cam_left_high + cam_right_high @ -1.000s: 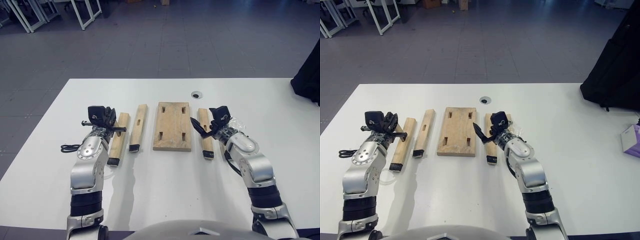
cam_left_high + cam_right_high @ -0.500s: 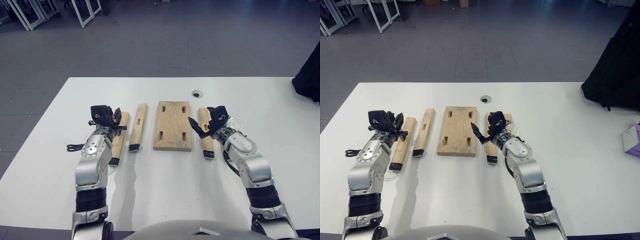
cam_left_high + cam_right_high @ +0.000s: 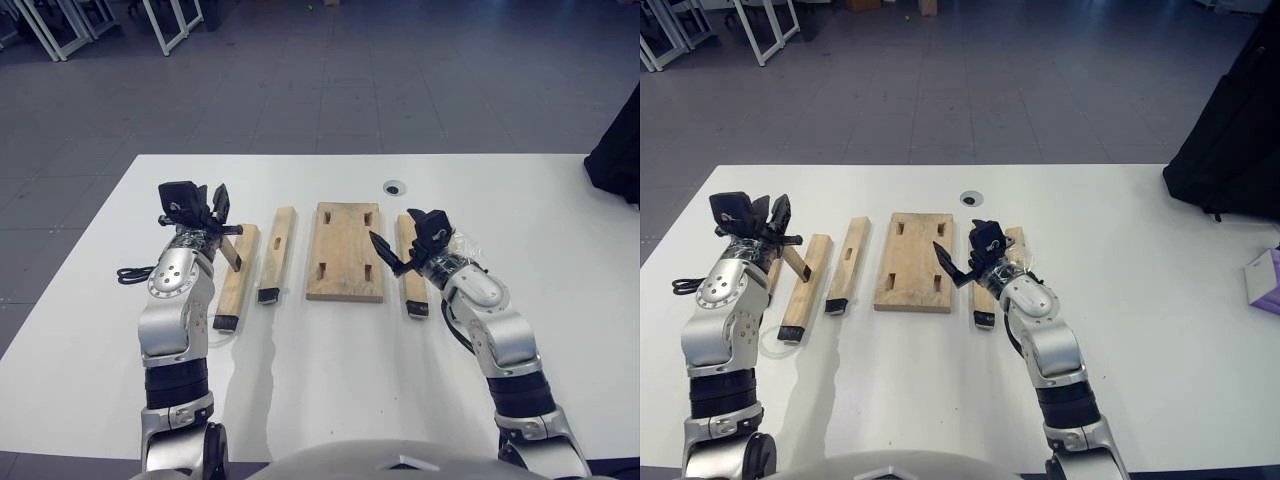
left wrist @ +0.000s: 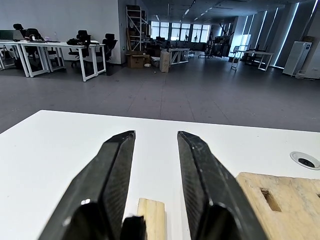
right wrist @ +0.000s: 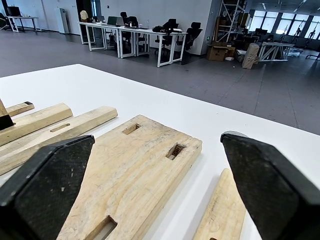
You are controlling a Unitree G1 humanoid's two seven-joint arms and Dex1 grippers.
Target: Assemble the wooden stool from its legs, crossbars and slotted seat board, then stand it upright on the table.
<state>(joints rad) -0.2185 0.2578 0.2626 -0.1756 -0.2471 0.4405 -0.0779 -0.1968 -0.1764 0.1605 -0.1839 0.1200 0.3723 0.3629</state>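
Nothing is joined yet. The pale slotted wooden seat board (image 3: pixel 345 252) lies flat at centre frame on the white tabletop (image 3: pixel 330 370), long axis running top to bottom. Pale wooden legs (image 3: pixel 274 255) lie loose either side, roughly parallel, dark-capped ends toward the bottom. The right hand (image 3: pixel 393 238), spread wide, hovers at the board's right edge. The left hand (image 4: pixel 155 135), left of centre, is narrowly parted and visibly clamps nothing. All the assembly remains.

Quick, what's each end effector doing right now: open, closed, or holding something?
Left end effector: cannot be told.
Right end effector: open, holding nothing.
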